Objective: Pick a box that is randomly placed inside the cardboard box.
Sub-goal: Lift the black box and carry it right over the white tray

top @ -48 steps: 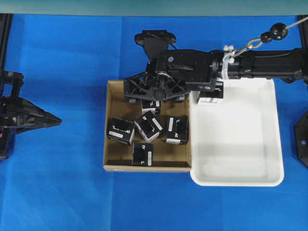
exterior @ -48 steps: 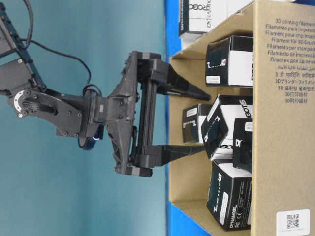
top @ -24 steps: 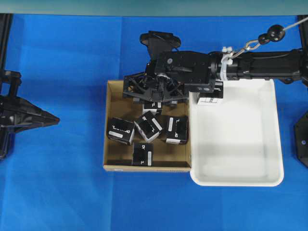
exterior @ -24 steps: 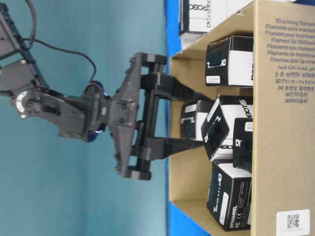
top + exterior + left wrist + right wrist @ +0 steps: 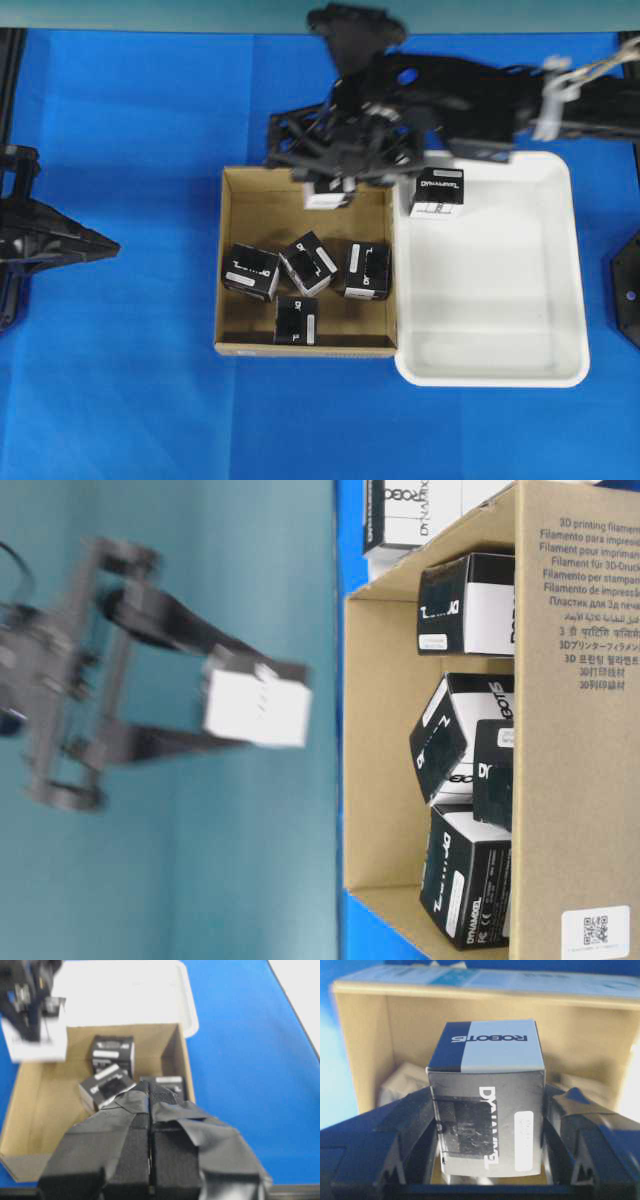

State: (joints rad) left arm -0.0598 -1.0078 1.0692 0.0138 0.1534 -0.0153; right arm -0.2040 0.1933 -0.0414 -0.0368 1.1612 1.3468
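Pick basically done: right tool (image 5: 487, 1135) clamped on one box (image 5: 487, 1100), held clear above the carton's (image 5: 240, 190) far wall. Four boxes left inside, one in the white tray (image 5: 500, 300). Held box is near-cubic, no real long axis; label face toward wrist cam. Left tool (image 5: 150, 1160) together, idle at left.

You could read "ROBOTIS" on the white half of the top face of the box (image 5: 487, 1097) in the right wrist view, with "DYNAM..." running down its dark front, the rest unclear. On the cardboard box (image 5: 575, 730) wall, table-level view: "3D printing filament", "Filament para impresión", "Filament pour imprimante", lines in other scripts, and a QR code sticker low down. A lower small carton (image 5: 462, 890) read "DYNAMIXEL". The carton in the white tray (image 5: 437, 192) showed "DYNAMIXEL", faintly.
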